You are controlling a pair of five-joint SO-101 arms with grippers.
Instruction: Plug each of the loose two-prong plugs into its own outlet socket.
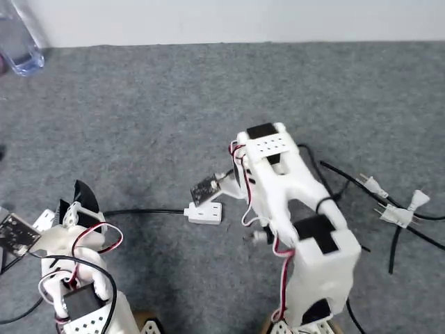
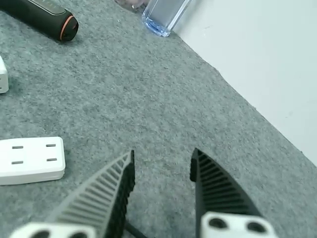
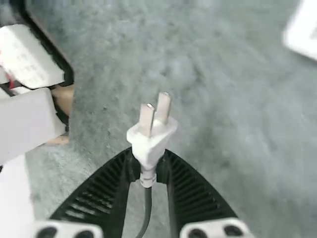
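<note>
My right gripper point(image 3: 148, 161) is shut on a white two-prong plug point(image 3: 150, 136), prongs pointing away from it, above the grey carpet. In the high view the right arm point(image 1: 285, 188) stands over a white outlet strip point(image 1: 205, 213) with a black cord running left. Three more loose white plugs point(image 1: 393, 212) on black cords lie to its right. My left gripper point(image 2: 162, 154) is open and holds nothing. It hovers low over the carpet near the front left point(image 1: 75, 198). A white outlet block point(image 2: 30, 158) with slot pairs lies beside its fingers.
A black cylinder with an orange ring point(image 2: 47, 16) and a clear bottle point(image 2: 163, 15) lie toward the white wall. The bottle is at the far left corner point(image 1: 21, 49). Black cords point(image 1: 403, 236) trail across the carpet at the right.
</note>
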